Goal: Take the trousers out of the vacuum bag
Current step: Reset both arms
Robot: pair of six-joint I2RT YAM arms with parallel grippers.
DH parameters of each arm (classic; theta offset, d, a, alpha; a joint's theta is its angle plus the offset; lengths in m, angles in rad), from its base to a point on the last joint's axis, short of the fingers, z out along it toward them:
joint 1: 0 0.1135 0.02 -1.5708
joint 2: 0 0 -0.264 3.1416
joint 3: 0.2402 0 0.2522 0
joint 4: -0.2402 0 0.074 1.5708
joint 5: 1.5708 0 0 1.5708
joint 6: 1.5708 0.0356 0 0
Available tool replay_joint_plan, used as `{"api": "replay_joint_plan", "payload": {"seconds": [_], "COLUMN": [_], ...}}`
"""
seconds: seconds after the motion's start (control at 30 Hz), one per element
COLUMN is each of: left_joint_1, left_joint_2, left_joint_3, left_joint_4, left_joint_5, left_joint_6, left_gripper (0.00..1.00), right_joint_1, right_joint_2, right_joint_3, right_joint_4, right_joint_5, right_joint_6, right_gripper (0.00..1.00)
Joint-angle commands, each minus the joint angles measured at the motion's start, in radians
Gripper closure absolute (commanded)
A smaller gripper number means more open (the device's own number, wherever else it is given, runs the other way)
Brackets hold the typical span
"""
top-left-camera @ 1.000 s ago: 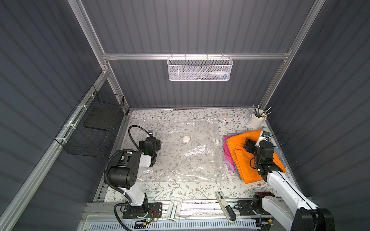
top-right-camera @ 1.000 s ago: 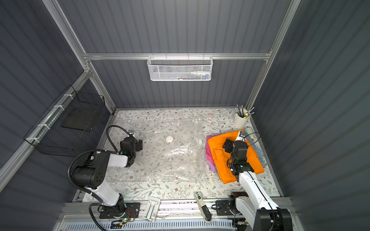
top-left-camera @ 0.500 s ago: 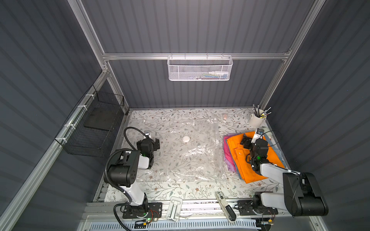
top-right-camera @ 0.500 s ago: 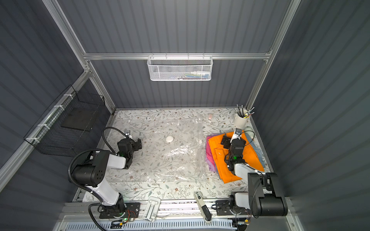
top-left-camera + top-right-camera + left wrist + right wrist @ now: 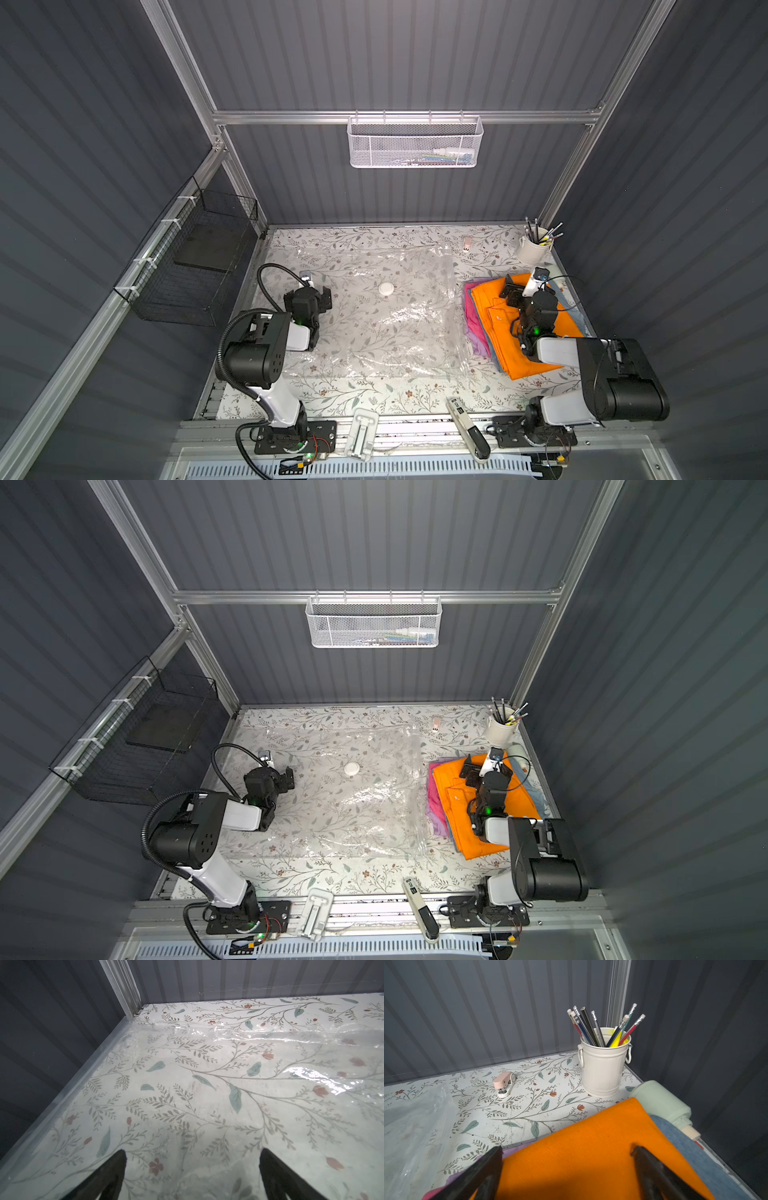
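Floral table (image 5: pixel 374 395): right arm (image 5: pixel 615 374) has folded back; right claw (image 5: pixel 566 1149) and left claw (image 5: pixel 192 1151) gape wide.

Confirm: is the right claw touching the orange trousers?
Cannot tell. In the right wrist view the open right claw hangs over the orange trousers; no clear gap or contact shows at its tips.

Overhead stereo pr, 2 wrist close-ups

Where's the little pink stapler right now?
In both top views the pink stapler lies near the back wall, between the far corner of the vacuum bag and the white pencil cup, touching neither.
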Motion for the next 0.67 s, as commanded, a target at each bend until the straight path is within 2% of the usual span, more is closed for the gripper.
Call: {"api": "replay_joint_plan", "payload": {"seconds": [0.0, 0.63], "left_joint_1": [0.000, 0.000], "left_joint_2": [0.007, 0.007], "left_joint_3": [-0.012, -0.013], "left_joint_4": [0.029, 0.029], "left_joint_5": [0.007, 0.006], "left_joint_6": [-0.013, -0.013], "left_gripper": [0.00, 0.00], "right_joint_1": [-0.008, -0.008], "right_joint_2": [0.018, 0.015], "right_joint_3": [-0.018, -0.017], "right_joint_4": [-0.012, -0.018], "right_joint_5": [-0.014, -0.013], "right_joint_6": [0.014, 0.013], "right_gripper": [0.01, 0.01]}}
